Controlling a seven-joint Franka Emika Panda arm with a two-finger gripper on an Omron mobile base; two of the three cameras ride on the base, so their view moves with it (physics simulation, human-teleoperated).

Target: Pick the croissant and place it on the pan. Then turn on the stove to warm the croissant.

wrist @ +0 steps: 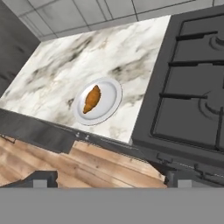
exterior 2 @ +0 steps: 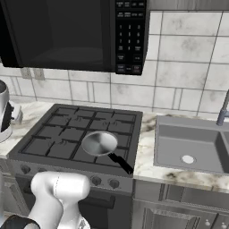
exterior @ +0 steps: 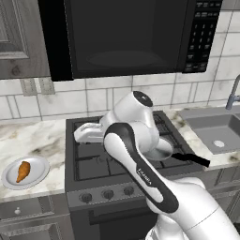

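One croissant (wrist: 92,99) lay on a plate (wrist: 111,94) — marble counter (wrist: 65,65), left of the stove (wrist: 188,87).
Gripper (wrist: 109,180) hovered wide apart above; right base view showed the pan (exterior 2: 99,144) on the grates — beside a sink (exterior 2: 190,143).

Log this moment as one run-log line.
phase: approach | gripper: open, holding nothing | croissant: on plate, counter left of stove | pan: empty, on stove

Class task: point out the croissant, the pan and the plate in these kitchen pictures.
croissant (wrist: 92,99): hand view, middle of the pastry.
pan (exterior 2: 99,144): right base view, centre of the shiny bowl.
plate (exterior: 39,168): left base view, bare right part of the plate.
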